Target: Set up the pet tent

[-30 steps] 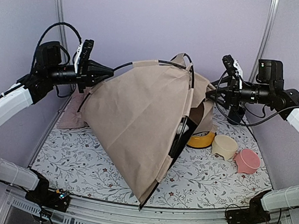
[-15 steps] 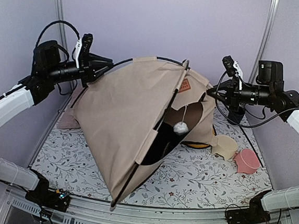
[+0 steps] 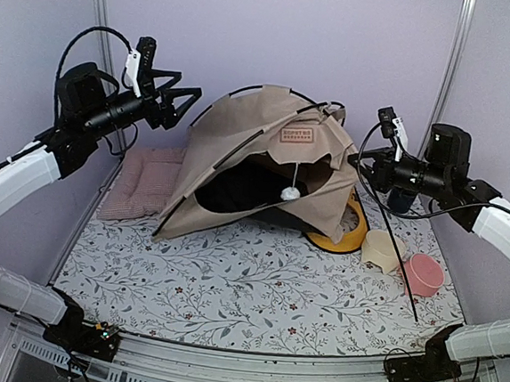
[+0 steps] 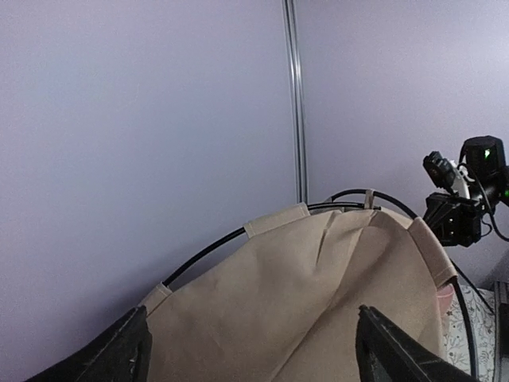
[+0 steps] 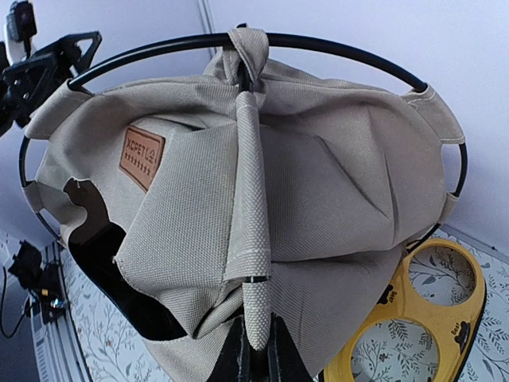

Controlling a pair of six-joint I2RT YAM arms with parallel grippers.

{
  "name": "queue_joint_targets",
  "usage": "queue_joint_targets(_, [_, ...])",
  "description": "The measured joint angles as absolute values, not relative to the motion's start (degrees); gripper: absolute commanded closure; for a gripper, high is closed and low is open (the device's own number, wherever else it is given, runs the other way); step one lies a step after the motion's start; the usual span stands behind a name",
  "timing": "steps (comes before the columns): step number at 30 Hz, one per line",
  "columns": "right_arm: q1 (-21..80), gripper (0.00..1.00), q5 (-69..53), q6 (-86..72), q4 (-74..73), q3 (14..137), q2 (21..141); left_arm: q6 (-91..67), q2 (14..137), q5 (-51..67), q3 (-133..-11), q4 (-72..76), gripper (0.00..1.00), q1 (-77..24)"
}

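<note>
The left hand (image 3: 182,102) is seen with its fingers spread wide and empty, raised just beside the upper left of the pet tent (image 3: 249,159) and apart from the fabric. The right hand (image 3: 362,161) is closed on a beige sleeve end (image 5: 254,318) at the tent's right side. From there a thin black pole (image 3: 399,266) runs down over the surface (image 3: 229,287). The tent is set at the far middle of the flowered surface, its arched doorway turned to the near side. A white pom-pom (image 3: 289,194) is hung in the doorway and a brown label (image 3: 297,134) is sewn above it. A pink cushion (image 3: 144,181) is touched by the tent's left edge. A yellow bowl stand (image 3: 349,239) is partly covered at its right.
</note>
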State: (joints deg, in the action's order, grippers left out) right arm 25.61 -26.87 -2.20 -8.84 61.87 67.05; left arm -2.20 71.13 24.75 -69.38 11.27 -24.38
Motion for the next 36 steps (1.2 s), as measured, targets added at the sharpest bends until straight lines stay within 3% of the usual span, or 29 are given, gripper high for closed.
queue_joint_targets(9, [38.68,1.00,-4.10,-12.08,5.30,59.33,68.10,-3.73,65.28,15.53,-67.75,11.42,0.12,-29.82])
queue_joint_targets(17, [50.63,1.00,16.21,-16.25,14.17,65.01,86.78,-10.44,59.70,10.79,-53.49,13.37,0.17,-32.86])
queue_joint_targets(19, [50.94,0.91,17.10,-17.10,14.09,67.77,92.49,-12.12,58.85,9.82,-50.13,13.45,0.18,-34.57])
queue_joint_targets(22, [50.94,0.58,16.03,-18.13,13.98,71.99,98.52,-14.83,57.67,9.04,-45.04,13.96,0.21,-37.76])
queue_joint_targets(26, [50.94,0.31,12.19,-19.59,14.35,74.50,99.22,-18.59,57.71,7.60,-39.35,15.16,0.25,-41.04])
queue_joint_targets(29, [50.87,0.18,8.78,-20.47,13.65,74.61,98.50,-21.54,59.11,6.13,-35.75,16.25,0.25,-42.70])
queue_joint_targets(36, [50.70,0.06,2.96,-20.14,4.73,71.26,91.90,-26.92,63.88,3.79,-30.72,20.97,0.26,-44.91])
